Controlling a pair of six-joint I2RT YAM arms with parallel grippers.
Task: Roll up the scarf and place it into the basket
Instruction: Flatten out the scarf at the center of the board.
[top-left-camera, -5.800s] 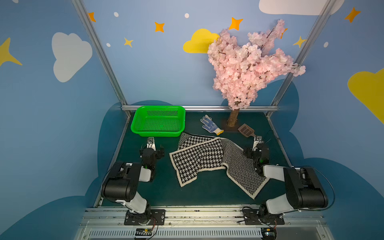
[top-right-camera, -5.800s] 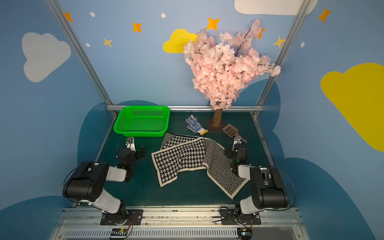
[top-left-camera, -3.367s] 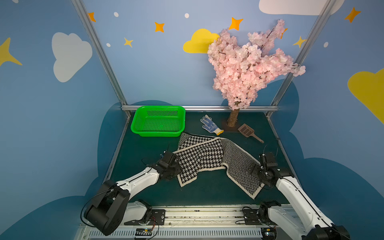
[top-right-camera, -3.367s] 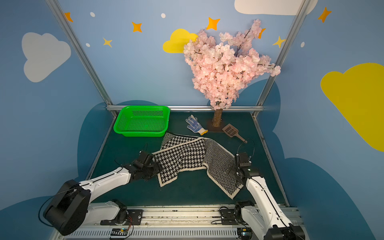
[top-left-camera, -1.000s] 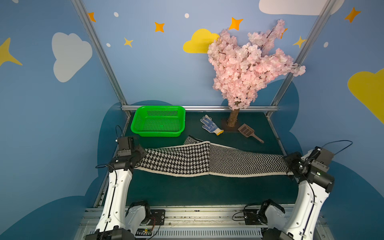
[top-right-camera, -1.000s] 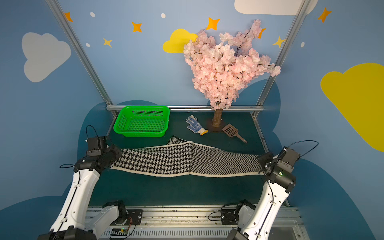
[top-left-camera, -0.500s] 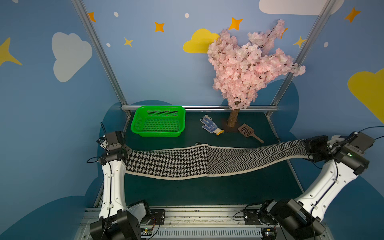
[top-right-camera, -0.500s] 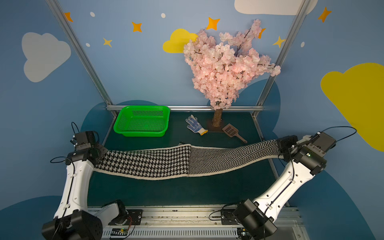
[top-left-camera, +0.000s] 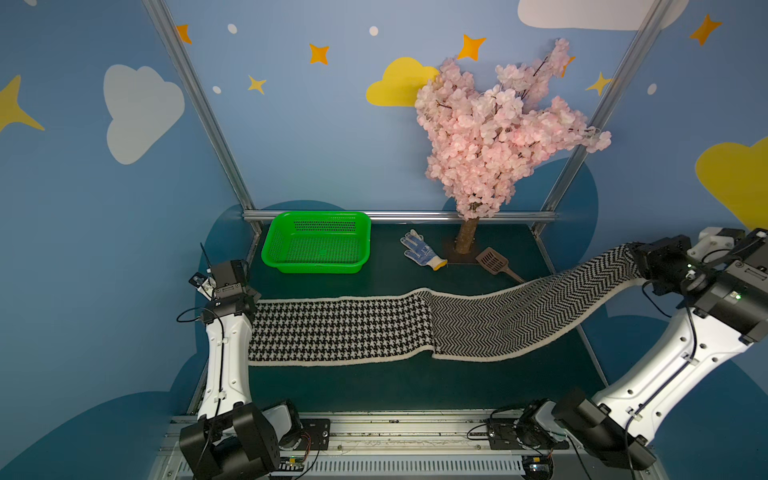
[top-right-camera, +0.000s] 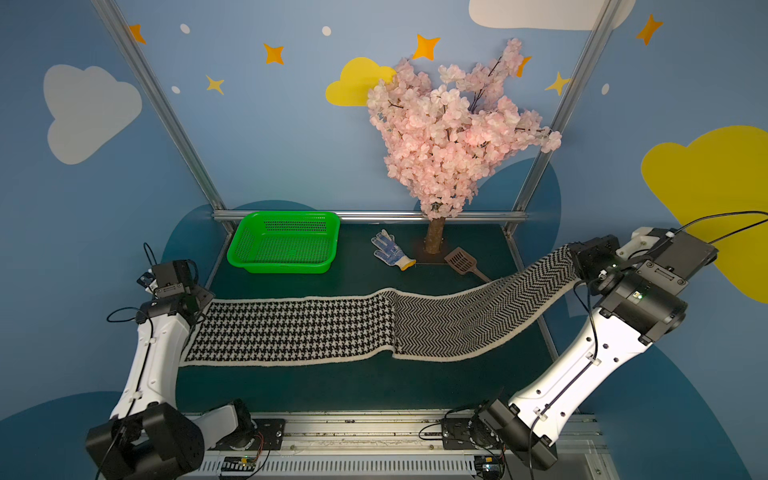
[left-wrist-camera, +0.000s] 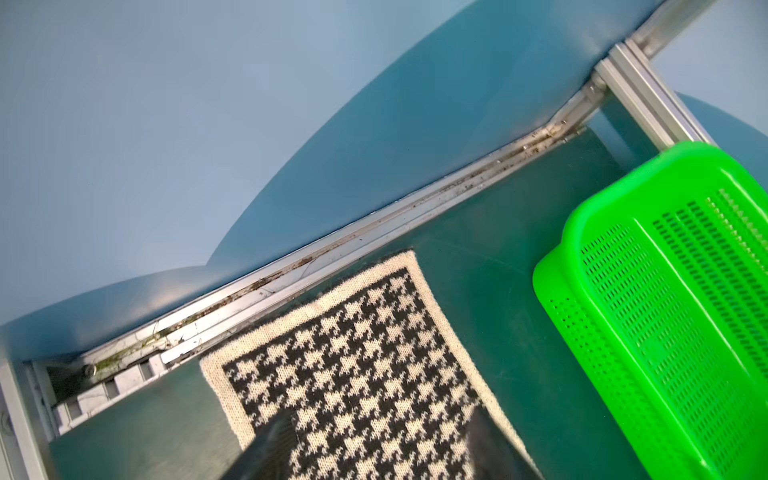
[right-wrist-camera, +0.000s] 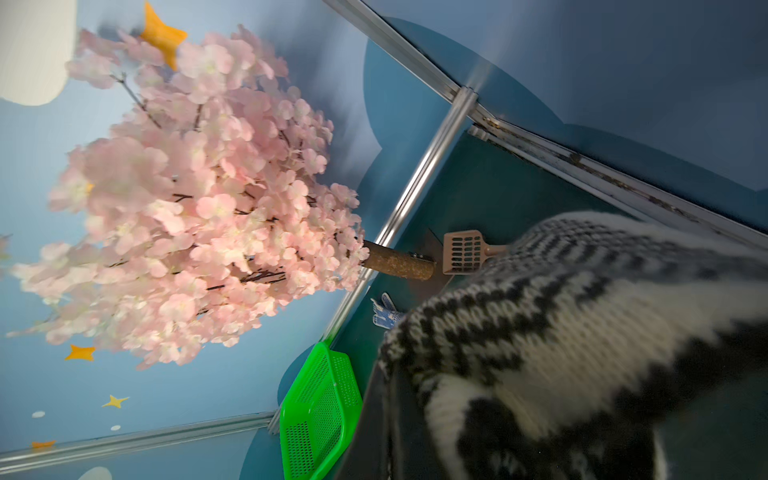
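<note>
In both top views we see the scarf (top-left-camera: 415, 328) stretched lengthwise across the dark green surface (top-left-camera: 374, 386). Its houndstooth half lies flat toward the left arm. The herringbone half rises off the surface toward the right arm. The left end effector (top-left-camera: 249, 297) sits at the far corner of the houndstooth end, low over the cloth. From here we cannot tell how its jaws stand. The right end effector (top-left-camera: 636, 257) is clamped on the herringbone end and holds it up beyond the surface's right edge.

The green basket (top-left-camera: 320, 268) stands at the back left, apart from the scarf, with nothing in it. A white-and-blue dotted glove (top-left-camera: 419, 251) and a brown slotted scoop (top-left-camera: 494, 261) lie near the trunk of a pink blossom tree (top-left-camera: 494, 133). The raised cloth covers the end of the scoop's handle.

In the left wrist view, the fingers (left-wrist-camera: 270, 449) of the left end effector (left-wrist-camera: 380, 419) stand apart. The houndstooth end (left-wrist-camera: 361, 357) lies flat on the surface between and beneath them, ungripped, its cream border by the metal side rail. The basket's rim (left-wrist-camera: 552, 282) is near that end, not touching it.

In the right wrist view, the herringbone cloth (right-wrist-camera: 561, 340) bunches close to the lens, blurred. It hides part of the jaws, which are closed on it. Past it we see the scoop (right-wrist-camera: 463, 251), part of the glove (right-wrist-camera: 384, 313), the tree (right-wrist-camera: 187, 208) and the basket (right-wrist-camera: 320, 415).
</note>
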